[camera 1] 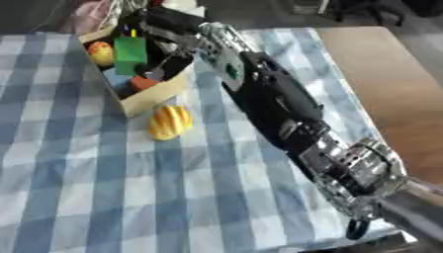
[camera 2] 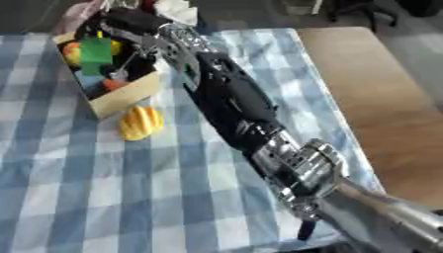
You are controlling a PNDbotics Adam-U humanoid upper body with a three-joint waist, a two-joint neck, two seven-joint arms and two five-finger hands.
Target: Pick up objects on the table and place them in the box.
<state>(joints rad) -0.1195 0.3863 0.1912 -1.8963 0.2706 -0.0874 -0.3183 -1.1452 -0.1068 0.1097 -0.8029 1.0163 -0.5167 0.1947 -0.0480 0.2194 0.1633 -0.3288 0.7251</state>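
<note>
Green block (camera 1: 131, 54) is held over the open cardboard box (camera 1: 154, 95), at the far left of the bench (camera 1: 78, 188), by the right hand (camera 1: 160, 24); whether the fingers are pinching it cannot be told. For a good release, the block should be lowered inside the walls before it is let go. An orange round thing (camera 1: 101, 52), a red piece (camera 1: 141, 82) and something blue are seen in the box. A yellow ribbed bread roll (camera 1: 169, 122) is left just beside the box.
</note>
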